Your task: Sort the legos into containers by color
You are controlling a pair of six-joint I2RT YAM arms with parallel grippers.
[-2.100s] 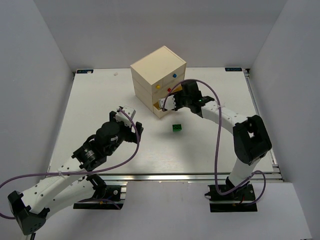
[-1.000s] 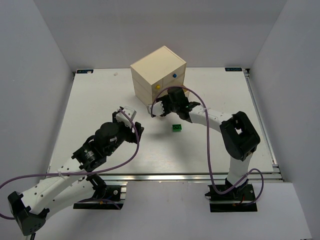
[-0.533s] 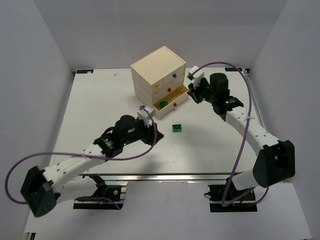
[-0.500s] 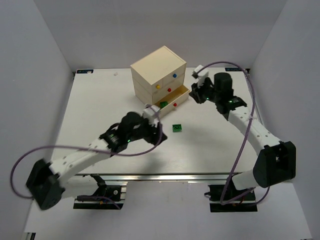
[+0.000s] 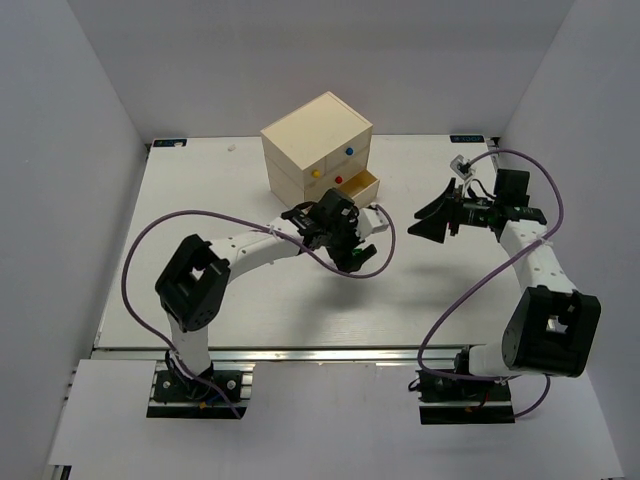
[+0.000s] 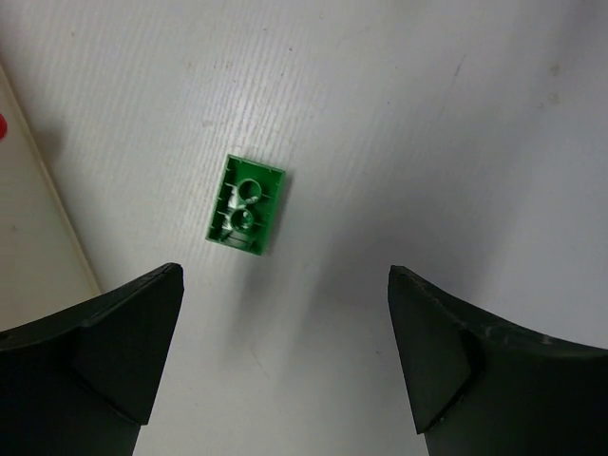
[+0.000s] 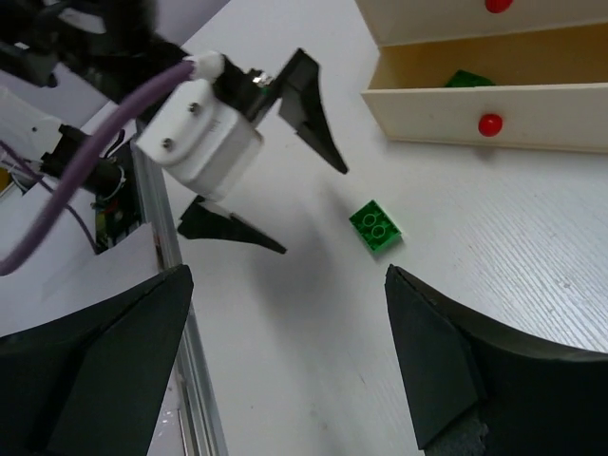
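Well, white ribbed tabletop (image 5: 200,200), green lego (image 6: 246,203), grey walls (image 5: 300,60).

The chest (image 5: 318,150) stands at the far middle of the table (image 5: 190,210). Its bottom drawer (image 5: 362,187) is pulled out toward the near right. One brick (image 7: 465,79) lies inside that drawer. A second brick (image 6: 246,204) lies on the table just in front of the drawer, apart from it. My left gripper (image 6: 285,275) hangs above this second brick, one finger off to either side. My right gripper (image 5: 425,222) is to the right of the chest, well apart from both bricks.
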